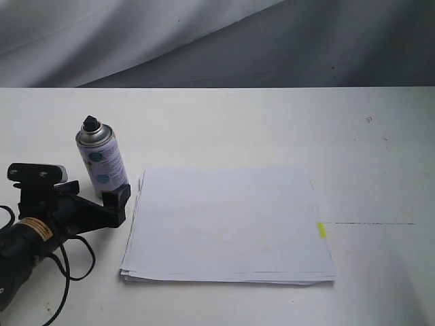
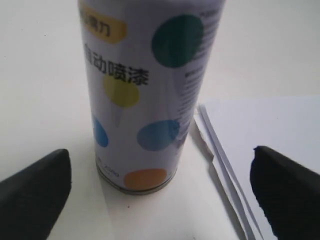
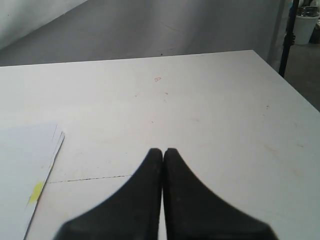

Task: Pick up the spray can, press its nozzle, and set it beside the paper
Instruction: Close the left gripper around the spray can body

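Spray can (image 1: 100, 161) pickup is the step in hand on the wide white table (image 1: 272, 122), where the paper (image 1: 228, 224) lies mid-table and the spray can stands upright just beside its far left corner. The left pincer (image 2: 159, 167), low at the near left, is spread wide and empty, its fingers flanking the can's base without touching, while the right pincer (image 3: 163, 155) is pressed shut on nothing, right of the paper. Next, I judge, the left one must advance slightly and close squarely on the body, leaving the small black nozzle (image 1: 90, 125) clear for pressing.
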`<state>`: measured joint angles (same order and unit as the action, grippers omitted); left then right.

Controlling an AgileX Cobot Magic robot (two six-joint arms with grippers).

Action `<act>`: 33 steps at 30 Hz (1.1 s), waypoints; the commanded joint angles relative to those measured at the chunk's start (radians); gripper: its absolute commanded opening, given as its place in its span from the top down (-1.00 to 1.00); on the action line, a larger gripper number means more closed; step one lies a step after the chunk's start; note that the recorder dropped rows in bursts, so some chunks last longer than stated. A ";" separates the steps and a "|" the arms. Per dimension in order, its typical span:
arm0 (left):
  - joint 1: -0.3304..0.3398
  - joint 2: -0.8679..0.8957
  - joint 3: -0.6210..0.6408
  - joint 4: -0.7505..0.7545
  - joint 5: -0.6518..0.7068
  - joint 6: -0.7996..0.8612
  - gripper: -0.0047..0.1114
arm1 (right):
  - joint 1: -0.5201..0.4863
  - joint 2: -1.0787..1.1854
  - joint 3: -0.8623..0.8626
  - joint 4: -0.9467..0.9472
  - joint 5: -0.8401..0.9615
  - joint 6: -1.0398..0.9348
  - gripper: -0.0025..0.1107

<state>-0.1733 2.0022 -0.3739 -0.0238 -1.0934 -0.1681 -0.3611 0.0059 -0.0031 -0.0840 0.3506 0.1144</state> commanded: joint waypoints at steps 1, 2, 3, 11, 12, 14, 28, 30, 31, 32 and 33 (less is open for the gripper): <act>-0.005 0.001 -0.005 -0.018 -0.017 -0.014 -0.66 | 0.002 -0.006 0.003 0.003 0.001 -0.003 0.96; -0.005 0.001 -0.005 -0.018 -0.017 -0.012 -0.66 | 0.002 -0.006 0.003 0.003 0.001 -0.003 0.96; -0.005 0.001 -0.005 -0.018 -0.017 -0.012 -0.66 | 0.002 -0.006 0.003 0.003 0.001 -0.003 0.96; -0.005 0.001 -0.005 -0.018 -0.037 0.029 -0.66 | 0.002 -0.006 0.003 0.003 0.001 -0.003 0.96; -0.005 0.001 -0.005 -0.018 -0.049 0.049 -0.66 | 0.002 -0.006 0.003 0.003 0.001 -0.003 0.96; -0.005 0.001 -0.005 -0.018 -0.074 0.074 -0.66 | 0.002 -0.006 0.003 0.003 0.001 -0.003 0.96; 0.023 0.073 -0.094 0.017 -0.087 0.093 -0.66 | 0.002 -0.006 0.003 0.003 0.001 -0.003 0.96; 0.023 0.088 -0.110 0.030 -0.076 0.093 -0.66 | 0.002 -0.006 0.003 0.003 0.001 -0.003 0.96; 0.023 0.098 -0.119 0.032 -0.076 0.093 -0.66 | 0.002 -0.006 0.003 0.003 0.001 -0.003 0.96; 0.023 0.106 -0.127 0.034 -0.071 0.093 -0.66 | 0.002 -0.006 0.003 0.003 0.001 -0.003 0.96; 0.023 0.116 -0.133 0.034 -0.066 0.093 -0.66 | 0.002 -0.006 0.003 0.003 0.001 -0.003 0.96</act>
<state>-0.1524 2.0970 -0.4881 0.0000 -1.1716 -0.0787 -0.3611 0.0059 -0.0031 -0.0840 0.3506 0.1144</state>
